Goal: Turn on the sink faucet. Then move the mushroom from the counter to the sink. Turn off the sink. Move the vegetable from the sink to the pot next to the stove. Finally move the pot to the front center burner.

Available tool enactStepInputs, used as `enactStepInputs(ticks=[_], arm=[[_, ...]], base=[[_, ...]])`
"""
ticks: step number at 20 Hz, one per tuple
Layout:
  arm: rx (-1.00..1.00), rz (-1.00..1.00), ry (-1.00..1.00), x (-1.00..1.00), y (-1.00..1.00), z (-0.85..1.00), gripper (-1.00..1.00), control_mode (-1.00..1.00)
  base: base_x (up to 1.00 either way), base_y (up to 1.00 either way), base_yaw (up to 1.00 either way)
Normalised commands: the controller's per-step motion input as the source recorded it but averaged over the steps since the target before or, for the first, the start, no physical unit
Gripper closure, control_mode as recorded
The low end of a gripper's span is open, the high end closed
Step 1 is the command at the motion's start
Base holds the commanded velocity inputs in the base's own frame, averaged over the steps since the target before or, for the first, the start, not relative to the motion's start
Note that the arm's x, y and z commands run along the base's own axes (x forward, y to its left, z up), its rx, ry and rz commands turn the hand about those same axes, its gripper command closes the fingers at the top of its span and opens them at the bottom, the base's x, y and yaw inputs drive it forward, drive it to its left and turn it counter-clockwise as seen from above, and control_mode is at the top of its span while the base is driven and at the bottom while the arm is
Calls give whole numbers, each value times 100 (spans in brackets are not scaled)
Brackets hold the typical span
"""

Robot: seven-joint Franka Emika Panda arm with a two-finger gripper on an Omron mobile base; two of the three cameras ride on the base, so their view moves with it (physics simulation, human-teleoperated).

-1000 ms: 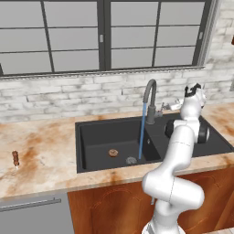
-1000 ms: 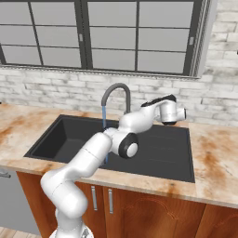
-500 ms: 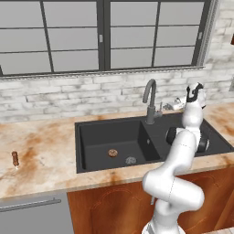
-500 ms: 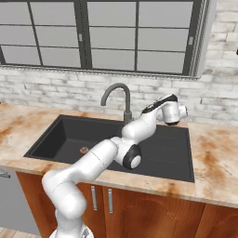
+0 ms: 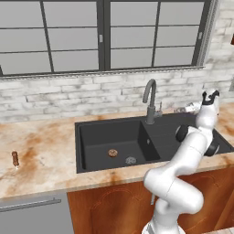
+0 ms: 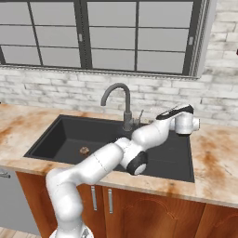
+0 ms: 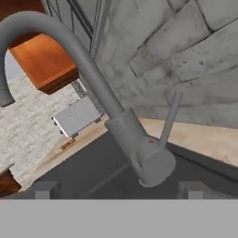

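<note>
A: Brick wall (image 5: 68,98) and big window (image 5: 100,34) at the back, tan marbled counter (image 5: 41,160) in front w/ the black sink (image 5: 157,119) set in. Gripper status?

B: Gripper (image 5: 211,95) sits up by the far right of the basin, just right of the faucet (image 5: 149,98). Fingertips (image 7: 45,189) stand wide apart, nothing between them; hand view looks straight at the faucet base and its thin lever (image 7: 170,116), close but not touching.

A: Water?

B: No stream visible under the spout, so I'd judge it's off. Next job prob the veg.

A: Where's it at?

B: Mushroom (image 5: 112,152) is on the basin floor, left half, just left of the drain (image 5: 131,160), well apart from the gripper. Also seen in right base view (image 6: 84,150).

A: Looks?

B: Small, round, tan-brown cap, low profile vs the black floor.

A: Handling?

B: My guess: v. light, a bit soft, rounded so it may roll or squirt out if pinched off-centre. Come straight down, pads on opposite sides of the cap at its widest, gentle squeeze. Deep basin, so watch the walls. Don't mix it up w/ the dark reddish stick (image 5: 15,158) on the far-left counter.
</note>
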Motion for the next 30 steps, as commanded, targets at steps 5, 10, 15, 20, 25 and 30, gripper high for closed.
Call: enactStepInputs(ticks=[5, 10, 15, 20, 25, 30], arm=[[3, -33, 17, -58, 27, 9, -100, -100], [-2, -25, 8, -51, 45, 42, -100, -100], [-13, -19, 3, -44, 57, 58, -100, -100], [-22, -12, 2, -47, 73, 48, -100, -100], [-24, -10, 6, -57, 73, 43, -100, -100], [-23, -12, 13, -66, 68, 18, -100, -100]], base=[[0, 0, 0], [0, 0, 0], [0, 0, 0], [0, 0, 0], [0, 0, 0], [0, 0, 0]])
